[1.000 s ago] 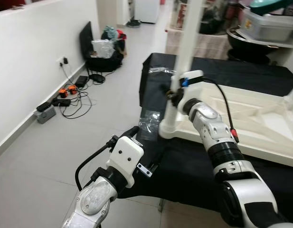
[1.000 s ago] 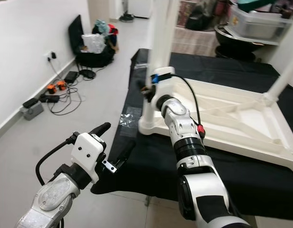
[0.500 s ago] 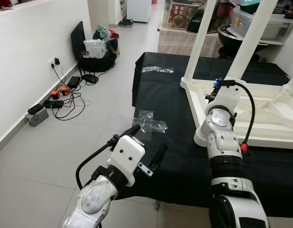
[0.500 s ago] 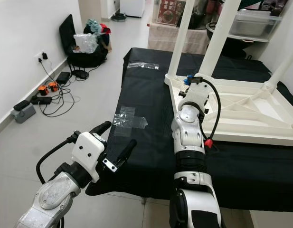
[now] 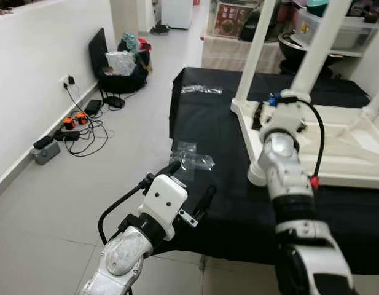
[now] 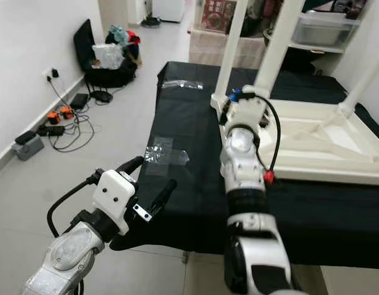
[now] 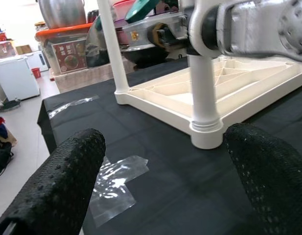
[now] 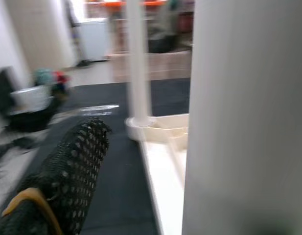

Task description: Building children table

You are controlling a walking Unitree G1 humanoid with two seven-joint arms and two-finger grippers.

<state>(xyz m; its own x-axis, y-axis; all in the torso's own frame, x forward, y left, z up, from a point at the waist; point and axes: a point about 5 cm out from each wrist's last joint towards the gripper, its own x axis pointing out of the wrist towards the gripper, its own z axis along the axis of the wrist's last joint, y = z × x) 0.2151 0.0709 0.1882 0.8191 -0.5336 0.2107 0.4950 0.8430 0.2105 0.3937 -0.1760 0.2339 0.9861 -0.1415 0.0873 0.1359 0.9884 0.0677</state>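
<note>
The white children's table (image 5: 355, 141) lies upside down on a black cloth (image 5: 214, 123), its legs pointing up. The near corner leg (image 5: 312, 55) rises from its socket (image 5: 258, 175); a second leg (image 5: 253, 49) stands behind it. My right gripper (image 5: 261, 115) is at the near leg, low on its left side. In the right wrist view one black finger (image 8: 72, 166) stands apart from the leg (image 8: 248, 117), which covers the other finger. My left gripper (image 5: 192, 180) hangs open and empty over the cloth's front left corner (image 7: 165, 161).
Clear plastic wrappers lie on the cloth (image 5: 192, 158) and farther back (image 5: 198, 89). Cables and chargers (image 5: 78, 123) and bags (image 5: 125, 64) sit along the left wall. Shelves with tubs (image 5: 343, 37) stand behind the table. Grey floor opens to the left.
The table now sits further right on the cloth. My right gripper has moved but is still at the near leg. The left arm has not moved.
</note>
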